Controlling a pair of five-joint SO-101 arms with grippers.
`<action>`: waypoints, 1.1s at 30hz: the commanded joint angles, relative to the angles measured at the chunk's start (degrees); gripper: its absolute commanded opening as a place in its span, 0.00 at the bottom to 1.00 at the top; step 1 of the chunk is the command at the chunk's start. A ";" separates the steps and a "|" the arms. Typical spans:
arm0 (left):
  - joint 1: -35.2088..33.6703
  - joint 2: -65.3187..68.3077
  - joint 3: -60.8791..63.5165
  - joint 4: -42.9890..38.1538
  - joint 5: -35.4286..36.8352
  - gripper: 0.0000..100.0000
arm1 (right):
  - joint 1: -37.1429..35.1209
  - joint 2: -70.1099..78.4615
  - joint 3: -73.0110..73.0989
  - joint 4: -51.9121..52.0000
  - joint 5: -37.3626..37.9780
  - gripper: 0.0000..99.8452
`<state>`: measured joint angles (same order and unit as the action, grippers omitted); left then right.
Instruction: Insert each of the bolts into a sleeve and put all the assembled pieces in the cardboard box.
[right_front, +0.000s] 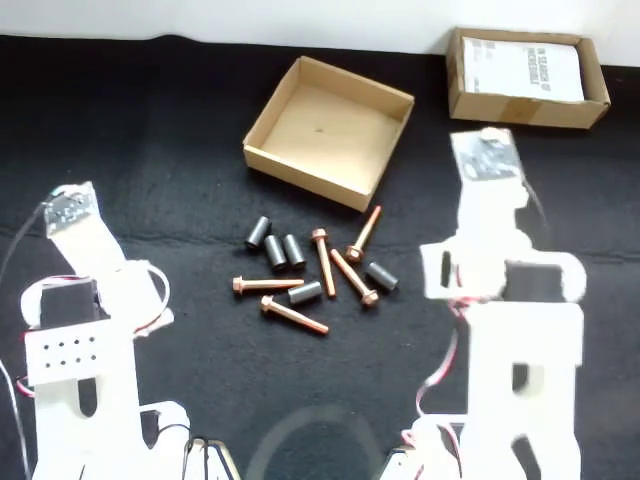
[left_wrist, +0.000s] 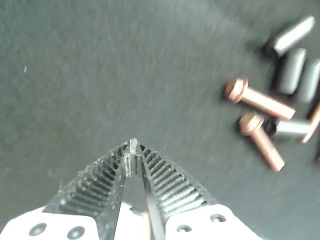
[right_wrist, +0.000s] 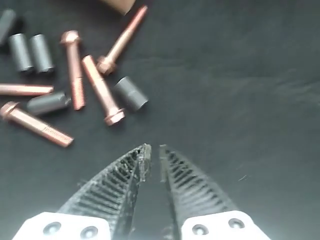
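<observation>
Right claw (right_wrist: 152, 162) near but apart from scattered bolts (right_wrist: 102, 90) and sleeves (right_wrist: 131, 93)

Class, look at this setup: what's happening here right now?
Two robot arms sit at a black table, neither holding anything. The left gripper is shut and the right gripper has its jaws slightly apart. Five bolts and five sleeves lie loose between the arms, none assembled. The cardboard box behind the pile holds no pieces yet.
</observation>
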<state>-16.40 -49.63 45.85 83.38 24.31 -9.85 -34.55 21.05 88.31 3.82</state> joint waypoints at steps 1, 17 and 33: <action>1.10 0.31 -1.98 -4.66 5.89 0.01 | -6.02 6.90 -8.04 5.49 -7.21 0.16; -4.18 0.31 30.81 -43.43 10.02 0.01 | -11.56 32.31 -10.77 -3.30 -2.46 0.14; -6.02 0.31 33.10 -49.58 10.11 0.01 | -13.76 45.23 -10.95 -8.22 15.74 0.14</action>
<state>-21.49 -49.19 78.81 35.38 34.24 -22.95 10.90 12.70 80.22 17.27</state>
